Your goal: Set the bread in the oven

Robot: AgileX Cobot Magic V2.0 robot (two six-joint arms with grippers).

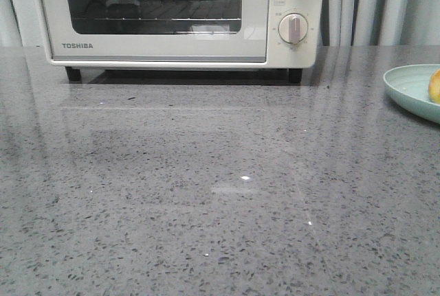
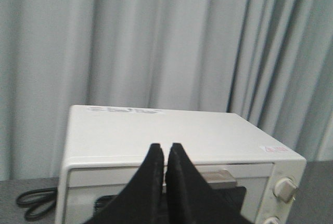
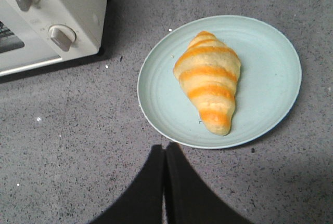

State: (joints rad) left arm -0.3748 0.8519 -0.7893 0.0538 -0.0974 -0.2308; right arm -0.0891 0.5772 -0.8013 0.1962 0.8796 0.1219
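While the grey speckled countertop (image 1: pixel 206 193) fills most of the front view, the cream-white oven (image 1: pixel 172 14) stands at its far left and centre, its glass door shut, a wire rack visible inside and two round dials (image 1: pixel 294 28) on its right side. A black power cord (image 2: pixel 34 203) lies coiled beside the oven's left end. The left gripper (image 2: pixel 164 154) hangs above and in front of the oven, its black fingers pressed together and empty. Farther right, well apart from the oven, a pale green plate (image 3: pixel 270 73) rests on the countertop with the bread (image 3: pixel 209 78) lying across its middle. The right gripper (image 3: pixel 165 154) hovers over the countertop near the plate's rim, fingers closed on nothing.
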